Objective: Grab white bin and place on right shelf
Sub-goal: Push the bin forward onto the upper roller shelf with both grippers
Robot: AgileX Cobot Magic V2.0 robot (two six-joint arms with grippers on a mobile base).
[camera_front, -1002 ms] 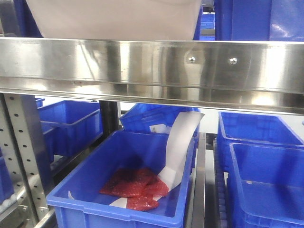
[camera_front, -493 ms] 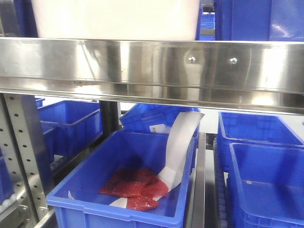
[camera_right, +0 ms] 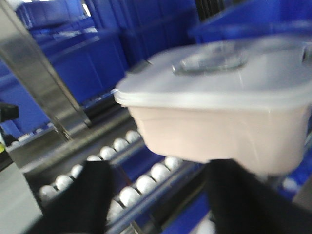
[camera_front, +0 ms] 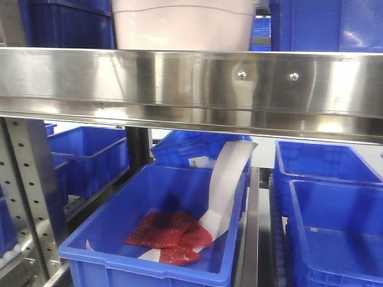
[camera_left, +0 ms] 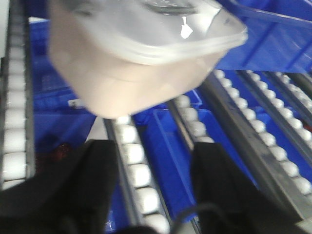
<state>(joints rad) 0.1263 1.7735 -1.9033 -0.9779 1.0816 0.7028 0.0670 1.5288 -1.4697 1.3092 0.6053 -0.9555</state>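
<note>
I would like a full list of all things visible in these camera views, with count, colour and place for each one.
white bin: one, pale pinkish-white with white lid, above the steel rail in the front view, over the rollers in both wrist views.
shelf: one, shiny steel front rail with two bolts, across the front view.
perforated upright: one, grey, lower left.
blue crates: several, blue, below and behind the rail.
red packets: a few, red, inside the nearest crate.
paper strip: one, white, leaning in that crate.
rollers: many, white, in rows on the tracks.
left gripper: black, jaws apart, empty, below the bin.
right gripper: black, jaws apart, empty, below the bin.
</note>
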